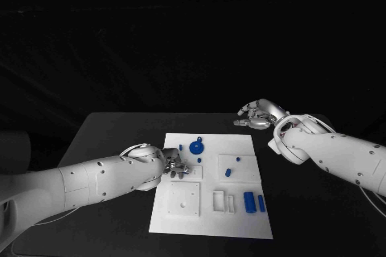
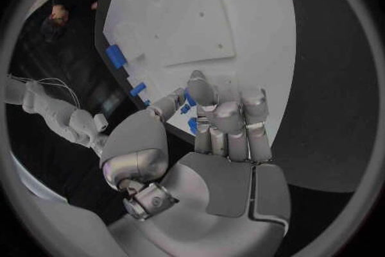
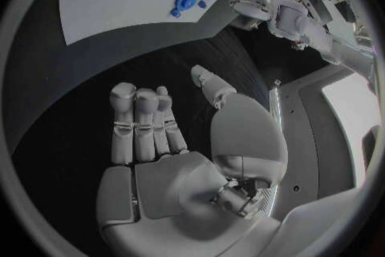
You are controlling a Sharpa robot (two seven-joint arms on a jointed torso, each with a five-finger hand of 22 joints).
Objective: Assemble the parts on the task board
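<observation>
Blue parts await seating, so the left hand, fingers loosely curled and holding a small blue part over the task board, should descend slowly and squarely.

Dim scene (fisheye-bent wrist views)

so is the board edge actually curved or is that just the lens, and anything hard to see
Lens: the head view shows the task board straight-edged; both wrist views bow it. The head view is dim, the black table merging into the background; the left hand hides whatever lies beneath it.
</observation>
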